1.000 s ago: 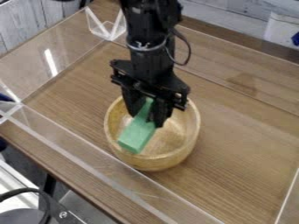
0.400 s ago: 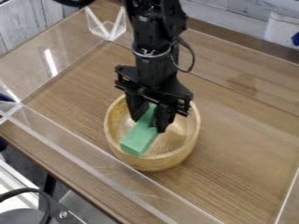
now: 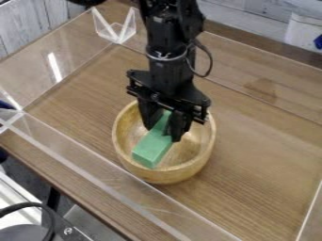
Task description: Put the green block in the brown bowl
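Observation:
The brown bowl (image 3: pixel 199 155) sits on the wooden tabletop near the front, round and light tan with thick walls. Inside it the green block (image 3: pixel 152 148) stands tilted, its lower end toward the bowl's front-left wall and its upper end between my fingers. My gripper (image 3: pixel 168 126) points straight down into the bowl and is shut on the block's upper end. The black arm rises behind it and hides the bowl's far rim.
A low clear plastic wall (image 3: pixel 75 165) runs around the wooden surface (image 3: pixel 251 104), close to the bowl's front side. A pale object (image 3: pixel 302 28) lies beyond the back right corner. The table's front edge drops off at lower left.

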Tool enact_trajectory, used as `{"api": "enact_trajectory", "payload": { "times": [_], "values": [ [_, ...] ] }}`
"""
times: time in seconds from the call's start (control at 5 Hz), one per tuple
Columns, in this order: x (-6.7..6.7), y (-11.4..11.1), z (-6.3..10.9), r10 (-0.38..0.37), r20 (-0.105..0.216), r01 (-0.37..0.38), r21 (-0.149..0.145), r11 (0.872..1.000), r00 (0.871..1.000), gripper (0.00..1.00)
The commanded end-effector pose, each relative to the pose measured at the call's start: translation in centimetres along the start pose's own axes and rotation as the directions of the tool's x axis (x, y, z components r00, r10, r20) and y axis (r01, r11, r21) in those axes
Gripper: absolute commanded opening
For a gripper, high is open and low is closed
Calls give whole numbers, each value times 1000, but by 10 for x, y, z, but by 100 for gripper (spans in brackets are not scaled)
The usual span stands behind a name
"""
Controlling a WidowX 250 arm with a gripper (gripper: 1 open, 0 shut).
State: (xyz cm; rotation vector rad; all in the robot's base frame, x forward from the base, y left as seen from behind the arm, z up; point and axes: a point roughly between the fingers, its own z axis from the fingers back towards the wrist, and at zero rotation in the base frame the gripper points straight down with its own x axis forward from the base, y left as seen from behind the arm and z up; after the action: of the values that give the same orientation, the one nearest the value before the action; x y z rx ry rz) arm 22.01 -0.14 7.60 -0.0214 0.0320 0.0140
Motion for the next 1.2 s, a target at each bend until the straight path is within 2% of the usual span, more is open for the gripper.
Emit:
{"api": "enact_trajectory", "payload": {
  "times": [0.0, 1.0],
  "values": [
    [13, -2, 11, -7, 48, 7, -2, 1000, 999, 0],
    [15, -2, 9, -6, 29, 6, -4, 1000, 1000, 0]
  ]
}}
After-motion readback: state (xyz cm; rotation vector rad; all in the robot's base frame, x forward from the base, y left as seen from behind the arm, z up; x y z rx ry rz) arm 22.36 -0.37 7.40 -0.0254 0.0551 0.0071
